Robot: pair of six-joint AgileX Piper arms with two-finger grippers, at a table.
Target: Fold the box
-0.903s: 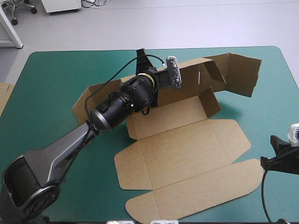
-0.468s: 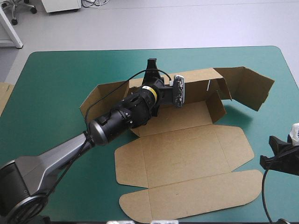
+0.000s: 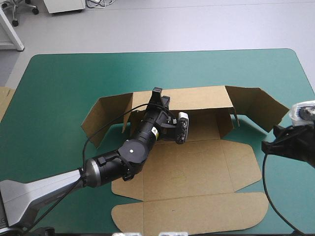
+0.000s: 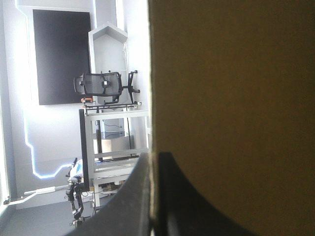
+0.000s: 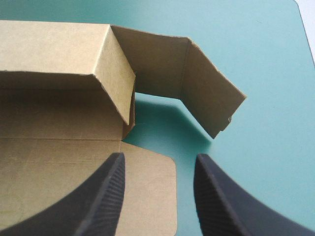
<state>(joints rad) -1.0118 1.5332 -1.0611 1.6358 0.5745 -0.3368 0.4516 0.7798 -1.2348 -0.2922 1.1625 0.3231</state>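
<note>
**Far wall up, sheet squared, right arm coming in**

I have the left gripper [image 3: 157, 96] clamped on the top edge of the far wall [image 3: 202, 97]. In the left wrist view its black fingers are all but closed, with the thin edge of brown board pinched between them. The box [image 3: 197, 167] lies mid-table on the teal-green cover [image 3: 59, 78]. Its floor and lid panel [image 3: 192, 216] lie flat toward me, and the far wall stands upright.

Just before, the sheet sat slanted, with that wall running off toward the table's far right. It has since been drawn nearer and turned, so the wall now runs parallel to the far edge. The left end flap [image 3: 106, 115] and right end flap [image 3: 256, 105] splay out from its ends like wings.

The right gripper [image 3: 269, 146] has come up from the near right corner and hangs just beside the box's right end, fingers spread and empty. Its wrist view looks straight at the right end flap, with the short side wall [image 5: 118, 83] beside it, standing on the floor's right edge.

I judge we are partway through raising the walls. With the sheet squared and the right arm within reach, the sensible next move is to swing the right end flap inward while the left holds the wall. That flap looks springy and may resist, and if the left lets go, the wall will likely drop.

The spare board [image 3: 4, 103] at the table's left edge plays no part.
</note>
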